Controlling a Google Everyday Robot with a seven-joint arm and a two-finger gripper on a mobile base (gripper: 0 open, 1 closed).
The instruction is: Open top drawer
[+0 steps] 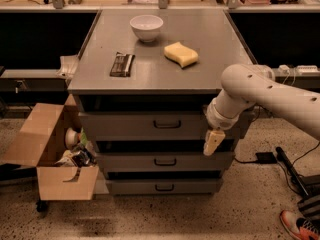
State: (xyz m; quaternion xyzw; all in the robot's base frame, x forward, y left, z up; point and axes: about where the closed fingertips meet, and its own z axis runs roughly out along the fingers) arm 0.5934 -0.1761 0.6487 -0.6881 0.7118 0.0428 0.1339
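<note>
my gripper (213, 142) low at right end of top drawer (130, 126) — grip state: cannot tell | risk: I scrape the front, missing the handle (167, 124) — it's well left

The top drawer (150, 125) and surface (150, 76) look matt grey metal, the bowl (146, 27) glossy white, the sponge (181, 54) porous. The smooth, cream, plastic-looking hand (213, 142) hangs before the drawer's right end.
</note>
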